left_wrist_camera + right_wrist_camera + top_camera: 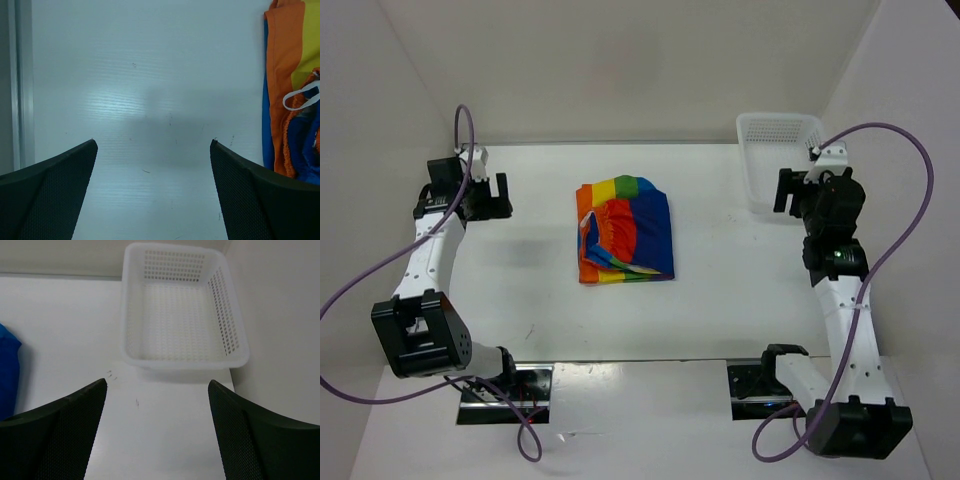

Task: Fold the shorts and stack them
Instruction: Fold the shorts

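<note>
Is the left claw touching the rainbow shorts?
Apart. The top view shows a strip of table between the left gripper and the shorts; the left wrist view shows its open fingers holding nothing.

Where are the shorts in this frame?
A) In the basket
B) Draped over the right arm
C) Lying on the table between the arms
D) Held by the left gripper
C: the shorts lie on the table. The left gripper and right gripper hold nothing, jaws open, and the basket is empty.

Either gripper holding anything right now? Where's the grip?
Nothing held. Left gripper and right gripper are both open and empty; the shorts lie apart from both.
</note>
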Robot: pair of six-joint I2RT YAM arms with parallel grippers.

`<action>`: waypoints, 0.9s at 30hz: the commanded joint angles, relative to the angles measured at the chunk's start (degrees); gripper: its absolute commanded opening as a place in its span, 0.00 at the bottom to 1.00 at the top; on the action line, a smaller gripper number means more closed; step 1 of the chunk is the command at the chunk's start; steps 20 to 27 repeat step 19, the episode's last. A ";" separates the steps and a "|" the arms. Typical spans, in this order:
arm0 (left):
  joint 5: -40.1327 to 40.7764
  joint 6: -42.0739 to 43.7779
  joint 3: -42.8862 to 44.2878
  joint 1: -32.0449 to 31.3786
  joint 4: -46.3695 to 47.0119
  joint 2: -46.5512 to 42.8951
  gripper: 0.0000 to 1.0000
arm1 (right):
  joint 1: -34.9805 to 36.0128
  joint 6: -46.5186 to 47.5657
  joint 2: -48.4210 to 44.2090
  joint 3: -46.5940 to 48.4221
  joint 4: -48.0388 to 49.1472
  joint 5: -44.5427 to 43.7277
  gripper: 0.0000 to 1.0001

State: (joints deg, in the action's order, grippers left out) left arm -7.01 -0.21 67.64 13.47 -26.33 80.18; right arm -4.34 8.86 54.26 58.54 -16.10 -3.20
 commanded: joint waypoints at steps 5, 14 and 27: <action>-4.07 0.21 -0.31 0.41 3.74 -0.64 1.00 | -4.10 0.80 -7.33 -5.63 0.63 2.76 0.87; -6.00 0.21 -1.37 0.41 3.74 -1.70 1.00 | -5.77 -0.43 -8.56 -5.63 -0.43 5.22 0.87; -7.14 0.21 -1.37 0.41 4.26 -2.22 1.00 | -5.77 0.10 -9.08 -6.25 -0.43 5.22 0.90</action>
